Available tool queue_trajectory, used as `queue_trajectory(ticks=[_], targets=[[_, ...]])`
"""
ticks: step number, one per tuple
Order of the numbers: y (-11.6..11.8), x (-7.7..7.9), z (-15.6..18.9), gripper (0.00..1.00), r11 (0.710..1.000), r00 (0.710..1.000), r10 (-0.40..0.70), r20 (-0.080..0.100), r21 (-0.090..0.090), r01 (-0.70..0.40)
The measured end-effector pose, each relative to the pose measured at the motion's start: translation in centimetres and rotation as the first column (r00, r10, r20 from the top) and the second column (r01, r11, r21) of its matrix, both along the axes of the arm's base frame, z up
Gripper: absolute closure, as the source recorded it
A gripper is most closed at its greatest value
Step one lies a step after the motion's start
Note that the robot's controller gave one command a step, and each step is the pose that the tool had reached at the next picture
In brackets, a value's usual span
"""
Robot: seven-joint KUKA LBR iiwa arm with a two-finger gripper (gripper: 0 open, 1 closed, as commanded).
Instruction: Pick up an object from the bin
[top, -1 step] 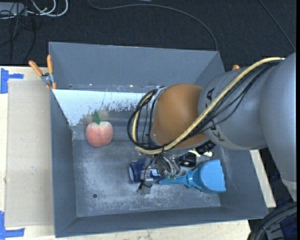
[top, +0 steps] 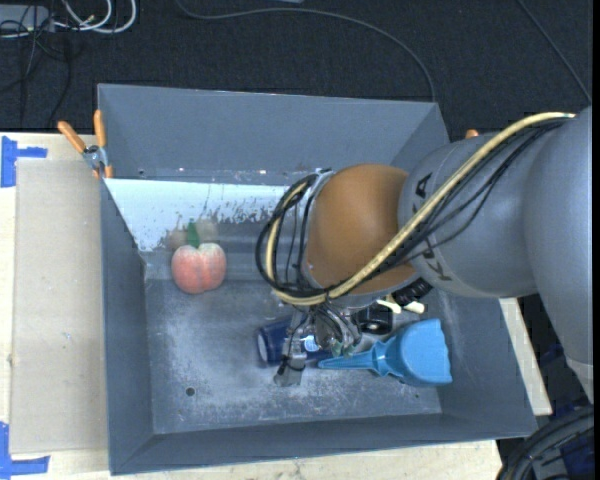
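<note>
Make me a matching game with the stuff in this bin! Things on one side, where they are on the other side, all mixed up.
Things
1. toy peach
2. light blue scoop
3. small dark blue thing
4. gripper

Places
A. right side of the bin floor
B. below the arm's orange cover, between the two blue things
C. left side, alone near the back wall
D. middle of the floor, just left of the gripper

Pairs: 1-C, 2-A, 3-D, 4-B
</note>
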State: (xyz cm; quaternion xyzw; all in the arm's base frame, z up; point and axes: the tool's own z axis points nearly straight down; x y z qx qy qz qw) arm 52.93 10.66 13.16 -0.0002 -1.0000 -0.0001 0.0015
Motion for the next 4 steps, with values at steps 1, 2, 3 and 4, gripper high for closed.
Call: queue_trajectory(ticks=[1,2,3,4], targets=[[-3.3,1.8,-4.1,0.00,0.997,0.997,-0.082,-0.003,0.000,0.082],[-4.5,1.4,-6.3,0.00,0.996,0.996,-0.091,-0.005,-0.002,0.091],[-4.6,1.4,-6.2,0.00,0.995,0.995,-0.102,-0.004,0.000,0.102],[-4.5,1.4,-6.4,0.00,0.996,0.996,-0.093,-0.005,-0.001,0.093]])
